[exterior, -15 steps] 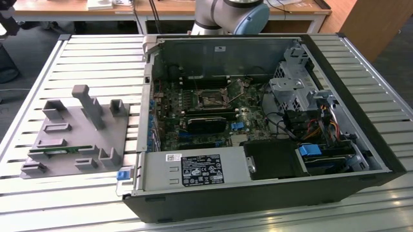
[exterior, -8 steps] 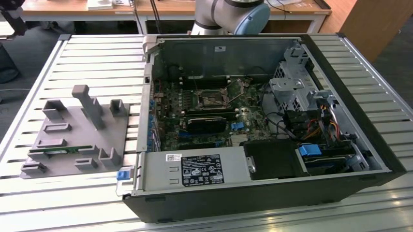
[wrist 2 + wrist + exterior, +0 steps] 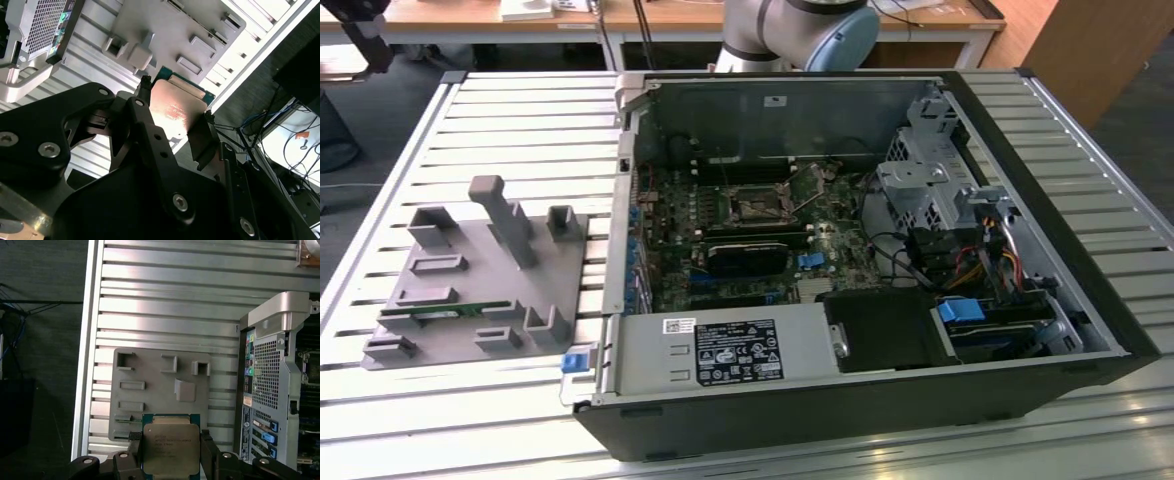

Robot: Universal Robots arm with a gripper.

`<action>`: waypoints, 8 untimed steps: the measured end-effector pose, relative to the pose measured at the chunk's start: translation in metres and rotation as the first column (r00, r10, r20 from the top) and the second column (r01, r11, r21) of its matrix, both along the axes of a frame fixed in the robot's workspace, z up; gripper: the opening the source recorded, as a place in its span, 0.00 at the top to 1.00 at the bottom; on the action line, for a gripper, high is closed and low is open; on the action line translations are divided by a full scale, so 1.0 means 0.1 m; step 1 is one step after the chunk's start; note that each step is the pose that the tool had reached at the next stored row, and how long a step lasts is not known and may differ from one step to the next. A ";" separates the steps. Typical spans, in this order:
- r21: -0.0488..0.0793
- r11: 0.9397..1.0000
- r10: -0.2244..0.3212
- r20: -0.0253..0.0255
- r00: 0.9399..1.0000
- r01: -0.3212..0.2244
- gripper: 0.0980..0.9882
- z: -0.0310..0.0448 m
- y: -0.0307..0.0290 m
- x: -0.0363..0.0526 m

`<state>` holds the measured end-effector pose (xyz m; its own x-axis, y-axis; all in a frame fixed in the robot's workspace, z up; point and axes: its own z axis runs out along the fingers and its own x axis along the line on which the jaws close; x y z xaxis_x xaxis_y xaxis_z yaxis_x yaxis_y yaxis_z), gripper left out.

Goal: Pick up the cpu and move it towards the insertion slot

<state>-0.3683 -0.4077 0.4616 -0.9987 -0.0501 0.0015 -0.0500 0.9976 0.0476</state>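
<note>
1. The end effector [image 3: 171, 447] is closed on the cpu [image 3: 171, 448]; in both wrist views one black finger [image 3: 209, 452] presses on each of two opposite edges of the chip.
2. The cpu is a flat square chip with a silver metal top and a green rim. In the second wrist view the cpu [image 3: 176, 111] sits between the fingers [image 3: 145, 117] with its metal top turned to the camera.
3. The chip is held in the air above the grey tray [image 3: 150, 395], over the tray's edge, and it does not touch the tray.
4. The grey tray lies on the ribbed metal surface [image 3: 165, 300], beside the open computer case [image 3: 272, 385]. In the exterior view the tray [image 3: 447, 300] is at the exterior view's left and the case [image 3: 854, 250] is to its right.
5. A narrow green memory stick [image 3: 454, 315] lies in one of the tray's recesses.
6. The insertion slot [image 3: 759, 207] is a small square dark socket with a silver frame on the board inside the case. It lies well apart from the tray.
7. A long black module [image 3: 750, 254] sits just beside the slot, on the side nearer to the exterior camera.
8. The base of the robot arm [image 3: 801, 35] stands behind the case in the exterior view.
</note>
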 end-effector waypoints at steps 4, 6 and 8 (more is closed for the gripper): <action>0.000 1.000 0.002 0.000 1.000 -0.002 0.50 0.000 0.000 0.051; 0.000 1.000 0.003 0.000 1.000 -0.003 0.50 0.000 0.000 0.075; 0.000 1.000 0.004 0.000 1.000 -0.004 0.50 0.000 0.000 0.097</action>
<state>-0.3587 -0.4077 0.4616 -0.9985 -0.0542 0.0015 -0.0541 0.9974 0.0476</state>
